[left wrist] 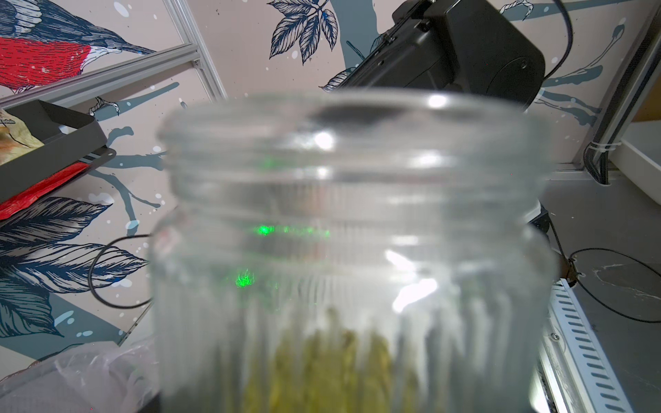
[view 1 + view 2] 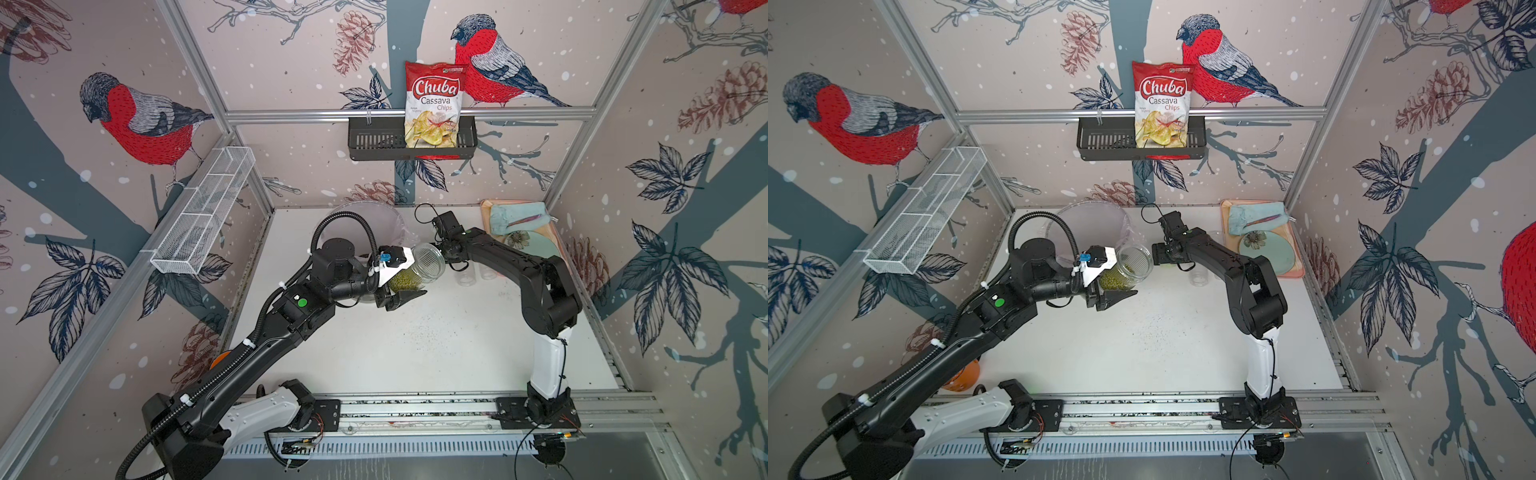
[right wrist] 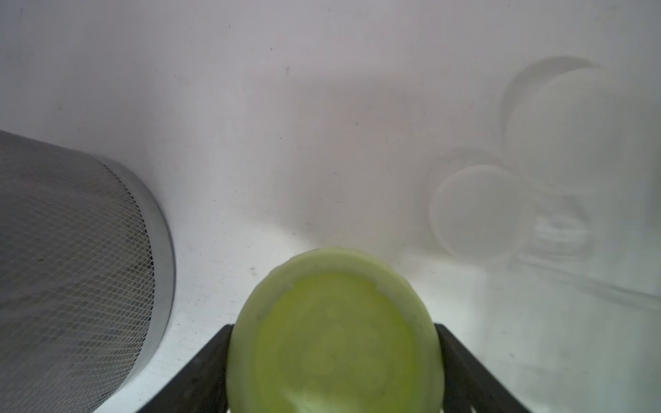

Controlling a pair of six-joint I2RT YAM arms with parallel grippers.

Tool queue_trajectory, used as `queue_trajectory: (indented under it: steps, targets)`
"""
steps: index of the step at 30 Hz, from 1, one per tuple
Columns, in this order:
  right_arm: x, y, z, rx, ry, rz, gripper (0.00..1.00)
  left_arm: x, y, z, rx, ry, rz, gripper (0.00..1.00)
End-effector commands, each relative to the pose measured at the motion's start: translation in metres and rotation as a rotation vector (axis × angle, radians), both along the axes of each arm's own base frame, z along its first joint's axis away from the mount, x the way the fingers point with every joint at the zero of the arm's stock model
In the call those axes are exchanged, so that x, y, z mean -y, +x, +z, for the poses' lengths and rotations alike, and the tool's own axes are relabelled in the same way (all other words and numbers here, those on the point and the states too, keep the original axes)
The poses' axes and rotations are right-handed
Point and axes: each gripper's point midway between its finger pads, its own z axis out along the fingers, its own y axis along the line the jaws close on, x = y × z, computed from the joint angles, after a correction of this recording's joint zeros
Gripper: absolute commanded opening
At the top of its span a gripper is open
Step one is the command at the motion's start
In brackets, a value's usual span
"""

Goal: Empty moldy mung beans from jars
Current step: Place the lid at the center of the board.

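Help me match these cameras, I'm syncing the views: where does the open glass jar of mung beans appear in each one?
In a top view: glass jar near centre, tilted, above the white table.
In a top view: near centre again, slightly left of the middle.
Left wrist: fills the middle, blurred.
Right wrist: not in it; only its pale green lid shows.
Shared landmark: black wall basket, not in the right wrist view.

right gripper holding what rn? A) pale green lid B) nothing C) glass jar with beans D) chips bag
A: in the right wrist view the pale green lid sits clamped between the two black fingers of the right gripper; the glass jar is in the left gripper.
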Motion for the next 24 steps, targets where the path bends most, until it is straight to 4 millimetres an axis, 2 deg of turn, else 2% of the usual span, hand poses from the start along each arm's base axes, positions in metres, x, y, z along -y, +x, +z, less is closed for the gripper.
queue_trajectory:
  steps: [1,11,18,24]
  targets:
    - [0.004,-0.003,-0.012,-0.015,-0.035,-0.006,0.65,0.001,0.001,0.025,0.096,-0.064,-0.008,0.0]
    - [0.02,-0.015,-0.039,-0.032,-0.113,-0.034,0.66,0.002,0.003,0.023,0.096,-0.066,-0.001,0.0]
    - [0.012,-0.012,-0.044,-0.023,-0.088,-0.028,0.69,0.002,0.004,0.024,0.094,-0.068,0.001,0.0]
    - [0.02,-0.009,-0.05,-0.013,-0.144,-0.049,0.74,-0.002,0.003,0.025,0.108,-0.064,0.017,0.0]
